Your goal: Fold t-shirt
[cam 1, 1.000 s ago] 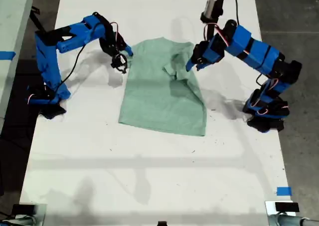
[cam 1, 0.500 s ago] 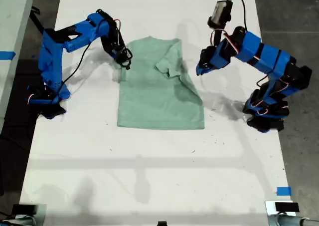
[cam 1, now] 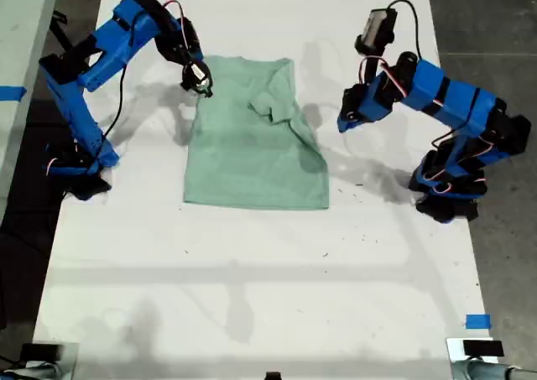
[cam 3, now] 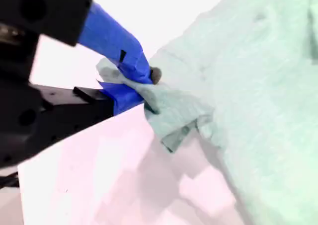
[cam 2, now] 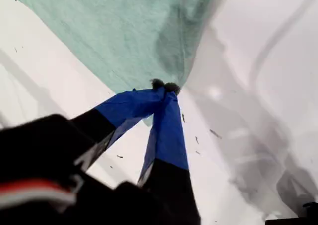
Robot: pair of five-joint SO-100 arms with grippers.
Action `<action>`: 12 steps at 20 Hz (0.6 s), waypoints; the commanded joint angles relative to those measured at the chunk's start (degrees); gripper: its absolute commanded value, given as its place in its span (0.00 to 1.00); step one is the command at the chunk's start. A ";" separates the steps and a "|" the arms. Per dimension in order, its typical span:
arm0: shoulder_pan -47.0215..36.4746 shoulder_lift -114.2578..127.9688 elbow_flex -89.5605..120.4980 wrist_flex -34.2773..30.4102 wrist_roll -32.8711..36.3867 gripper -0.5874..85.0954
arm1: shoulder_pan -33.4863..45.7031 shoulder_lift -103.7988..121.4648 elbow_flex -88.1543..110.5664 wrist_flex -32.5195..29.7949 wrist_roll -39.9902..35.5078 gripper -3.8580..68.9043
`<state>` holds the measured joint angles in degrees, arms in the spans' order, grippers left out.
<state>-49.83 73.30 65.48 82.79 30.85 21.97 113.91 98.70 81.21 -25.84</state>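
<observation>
The pale mint-green t-shirt lies mostly flat on the white table, with one sleeve folded in over its body. At the exterior view's left, my second gripper is shut on the shirt's upper corner. The second wrist view shows a bunch of that cloth pinched at my second gripper. My first gripper, at the exterior view's right, hangs apart from the shirt's edge. In the first wrist view my first gripper is shut on nothing, and the t-shirt lies beyond it.
The arm bases stand at the table's sides, one at the exterior view's left and one at its right. A blue tape mark sits near the front right corner in the exterior view. Dark floor borders the table.
The second gripper has dragged the t-shirt toward the exterior view's left and far side. The first gripper has drawn back to the right, off the folded sleeve.
</observation>
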 commanded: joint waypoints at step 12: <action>11.25 -25.40 -24.17 -16.17 -1.67 0.33 | -4.57 9.49 9.05 -5.27 5.27 0.05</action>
<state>-38.67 46.23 45.26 68.99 27.25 18.54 119.53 106.88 78.57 -21.97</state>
